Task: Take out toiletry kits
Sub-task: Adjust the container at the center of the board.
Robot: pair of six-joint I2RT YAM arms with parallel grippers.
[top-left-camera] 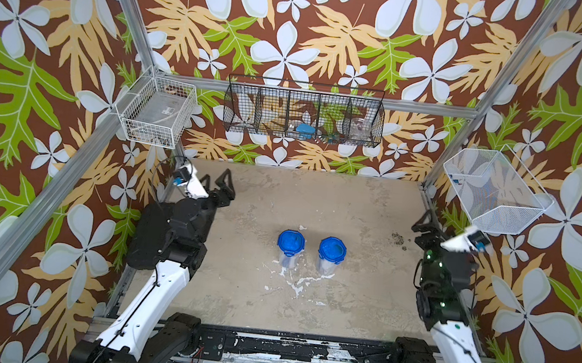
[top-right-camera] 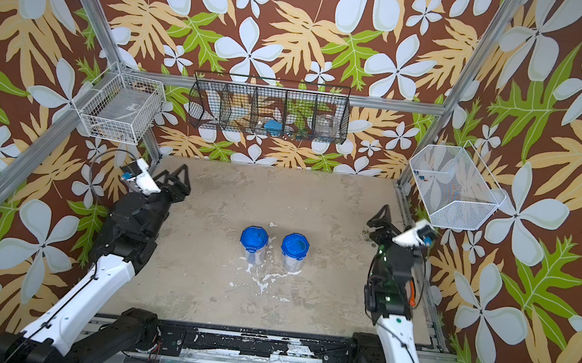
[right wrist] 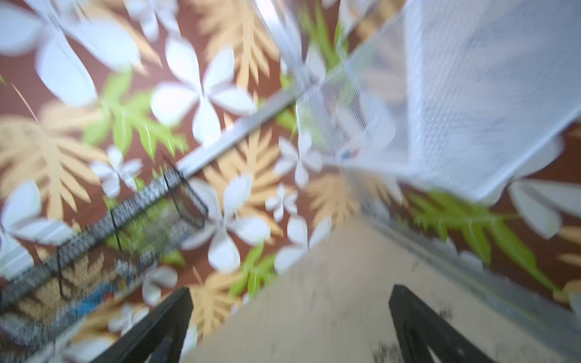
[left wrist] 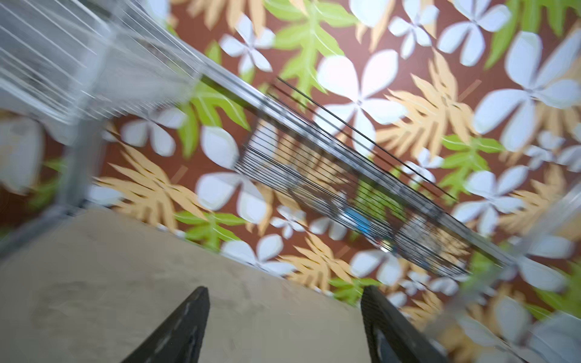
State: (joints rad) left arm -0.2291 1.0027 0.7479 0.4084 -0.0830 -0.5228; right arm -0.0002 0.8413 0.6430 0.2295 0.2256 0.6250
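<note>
Left gripper (top-left-camera: 215, 179) and right gripper (top-left-camera: 422, 221) hover with jaws apart (both empty).

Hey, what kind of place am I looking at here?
Likely a robot test cell: left arm and right arm mounted on a base rail, an aluminium frame carrying leaf-print walls, a black wire basket hung at the back.
</note>
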